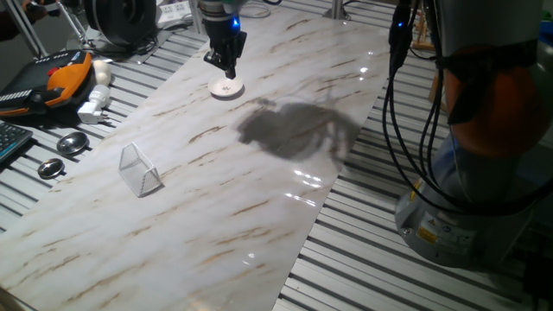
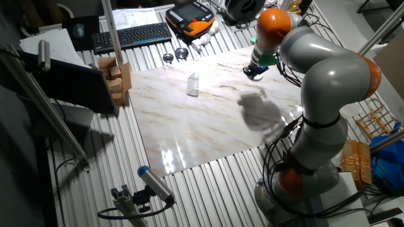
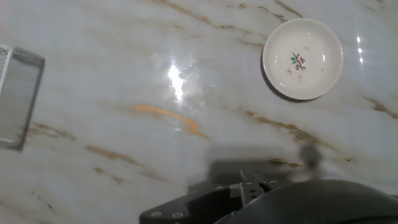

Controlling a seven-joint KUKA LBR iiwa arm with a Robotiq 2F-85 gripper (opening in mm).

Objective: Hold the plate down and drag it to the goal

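Approach step: gripper hovers just above plate, not pressing yet, holding nothing; jaws fully shut. Plate sits at 1 o'clock in hand view, goal far at 9. Next: press down, drag toward goal.

Bright overhead light, glare on marble table, dark arm shadow, hand view slightly soft.
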